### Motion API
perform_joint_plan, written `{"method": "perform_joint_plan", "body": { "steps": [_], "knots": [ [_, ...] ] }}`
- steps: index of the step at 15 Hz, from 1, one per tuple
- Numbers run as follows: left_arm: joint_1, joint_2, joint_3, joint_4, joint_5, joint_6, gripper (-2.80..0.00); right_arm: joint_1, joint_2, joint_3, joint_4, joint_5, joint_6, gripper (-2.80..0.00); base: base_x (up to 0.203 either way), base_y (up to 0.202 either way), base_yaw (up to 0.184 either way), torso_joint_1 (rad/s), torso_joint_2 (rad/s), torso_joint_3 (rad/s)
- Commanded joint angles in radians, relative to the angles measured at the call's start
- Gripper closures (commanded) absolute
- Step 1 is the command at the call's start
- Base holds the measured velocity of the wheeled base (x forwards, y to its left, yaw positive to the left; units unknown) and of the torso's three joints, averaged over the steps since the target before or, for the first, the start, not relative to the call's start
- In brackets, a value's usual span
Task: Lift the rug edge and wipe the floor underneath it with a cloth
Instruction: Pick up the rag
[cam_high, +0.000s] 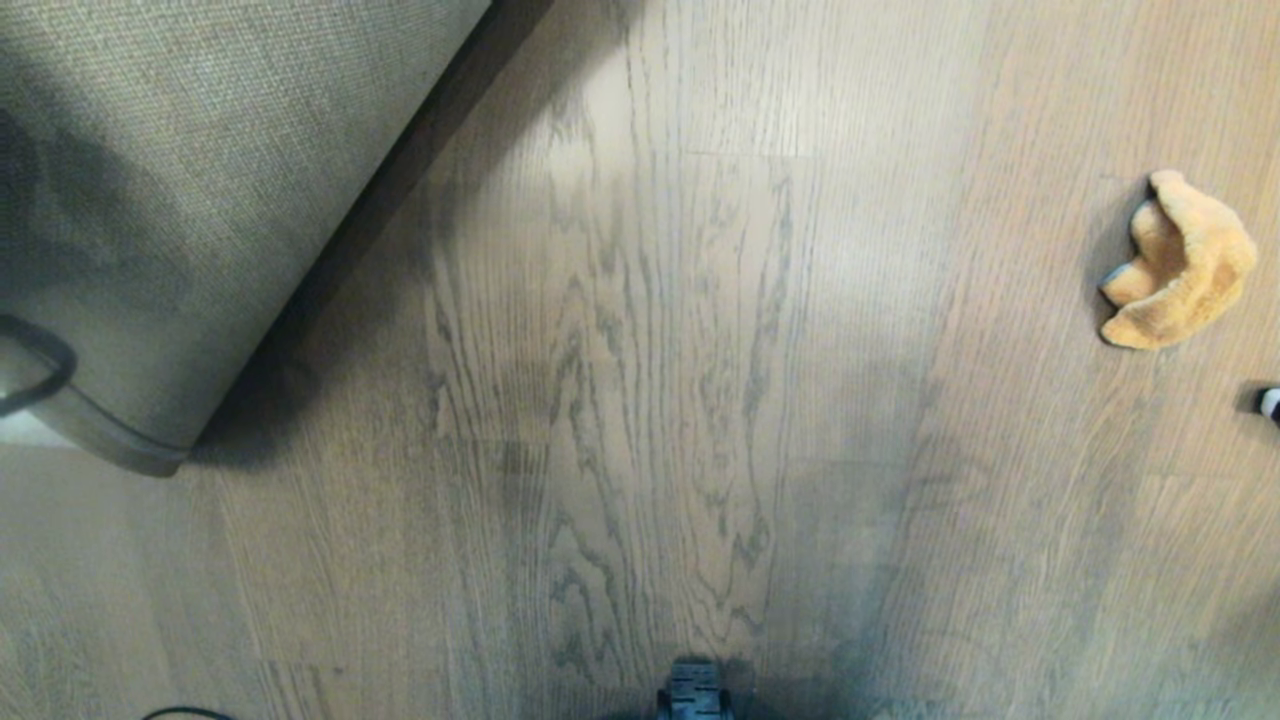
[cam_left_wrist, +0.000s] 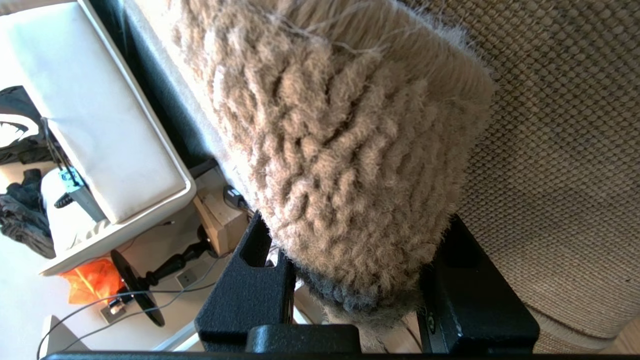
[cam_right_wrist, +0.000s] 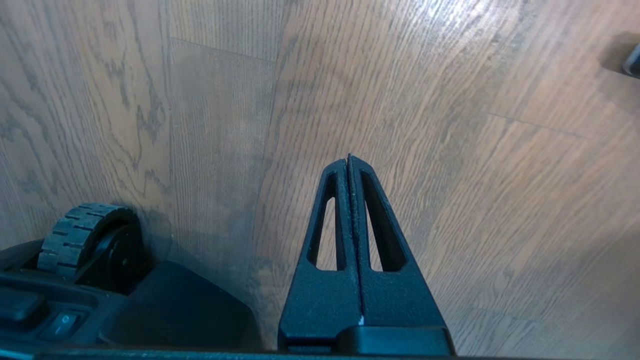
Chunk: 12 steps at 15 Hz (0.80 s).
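Head view: floor bare beside lifted rug; cloth apart.

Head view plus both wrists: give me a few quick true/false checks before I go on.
1. The left gripper is clamped on the rug. True.
2. The cloth is in the right gripper. False: it lies on the floor, and that gripper is shut and holds nothing.
3. The rug's woven backing faces up. True.
4. The cloth lies beneath the lifted rug. False: it lies far to the right, clear of the rug.
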Motion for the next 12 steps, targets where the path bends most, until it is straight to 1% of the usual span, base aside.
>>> {"method": "perform_joint_plan", "body": {
  "steps": [1, 2, 3, 5, 7, 9, 11, 12],
  "knots": [
    [0.001, 0.013, 0.007, -0.004, 0.004, 0.006, 0.00, 0.002, 0.253, -0.013, -0.099, 0.003, -0.002, 0.00, 0.000, 0.000, 0.000, 0.000, 0.00, 0.000],
    [0.001, 0.013, 0.008, -0.003, 0.005, 0.006, 0.00, 0.002, 0.346, -0.014, -0.176, 0.010, -0.001, 0.00, 0.000, 0.000, 0.000, 0.000, 0.00, 0.000],
    [0.001, 0.015, 0.008, -0.003, 0.013, 0.006, 0.00, 0.002, 0.430, -0.013, -0.255, 0.023, 0.003, -2.80, 0.000, 0.000, 0.000, 0.000, 0.00, 0.000],
    [0.000, 0.020, 0.008, -0.003, 0.018, 0.006, 0.00, 0.002, 0.572, -0.018, -0.418, 0.060, 0.042, -2.80, 0.000, 0.000, 0.000, 0.000, 0.00, 0.000],
    [0.001, 0.020, 0.014, -0.003, 0.018, 0.006, 0.00, 0.000, 0.665, -0.033, -0.488, 0.083, 0.079, -2.80, 0.000, 0.000, 0.000, 0.000, 0.00, 0.000],
    [0.001, 0.021, 0.021, -0.004, 0.018, 0.006, 0.00, -0.002, 0.746, -0.039, -0.561, 0.088, 0.121, -2.80, 0.000, 0.000, 0.000, 0.000, 0.00, 0.000],
    [0.003, 0.022, 0.019, -0.003, 0.020, 0.007, 0.00, -0.004, 0.856, -0.041, -0.695, 0.089, 0.132, -2.80, 0.000, 0.000, 0.000, 0.000, 0.00, 0.000],
    [0.003, 0.023, 0.019, -0.003, 0.020, 0.007, 0.00, -0.006, 0.920, -0.042, -0.794, 0.088, 0.134, -2.80, 0.000, 0.000, 0.000, 0.000, 0.00, 0.000]
  ]
}}
